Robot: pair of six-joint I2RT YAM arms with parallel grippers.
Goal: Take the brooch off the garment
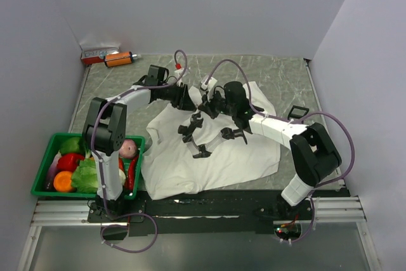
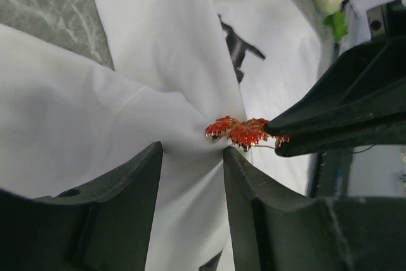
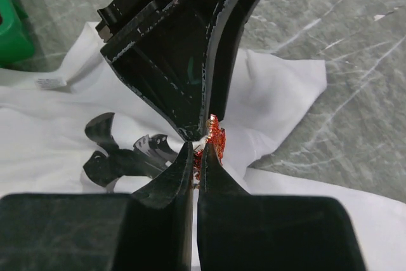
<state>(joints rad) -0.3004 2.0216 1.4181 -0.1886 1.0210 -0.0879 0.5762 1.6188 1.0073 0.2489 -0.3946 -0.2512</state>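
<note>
The brooch [image 2: 241, 132], a tiny, spiky orange-red cluster, sits centre-right in the left wrist view on a puckered peak of the white garment [image 2: 95, 125]. Its long axis runs across the frame. The right pincer [image 2: 274, 136] enters from the right edge, clamped on the brooch's right end. The left pincer [image 2: 192, 157], just below-left, is still closing on the cloth beside it.

Orange-red brooch [image 2: 244, 132] sits pinned on the bunched white printed garment [image 2: 95, 125].
</note>
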